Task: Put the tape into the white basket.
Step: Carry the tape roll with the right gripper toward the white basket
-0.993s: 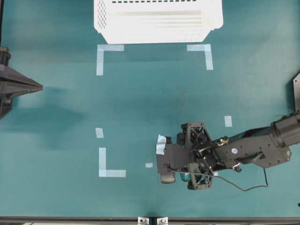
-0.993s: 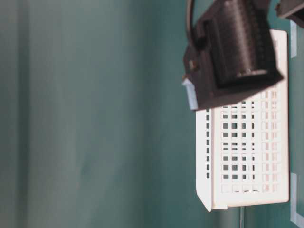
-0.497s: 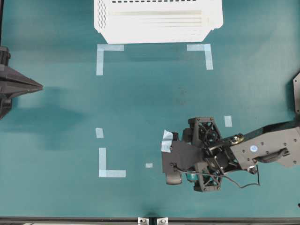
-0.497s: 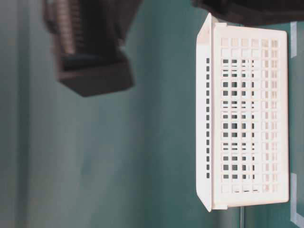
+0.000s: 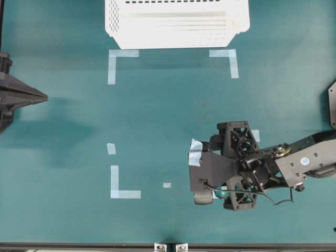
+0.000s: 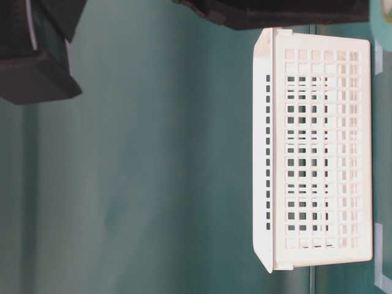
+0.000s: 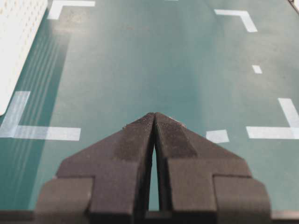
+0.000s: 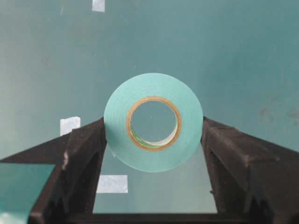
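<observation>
Right pincer (image 8: 153,135) grasping tape (image 8: 153,122) — left pincer (image 7: 154,122) clenched; teal tabletop (image 5: 168,115), pale-blue corner marks (image 5: 118,63).

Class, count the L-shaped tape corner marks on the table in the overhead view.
3: one below the white basket's left end, one below its right end, one lower left. A fourth may hide under the right arm.

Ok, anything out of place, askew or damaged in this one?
Nothing stands out. The tape sits squarely between the right claw's fingers, the white basket stands upright and intact, and the left claw is shut, away from both.
</observation>
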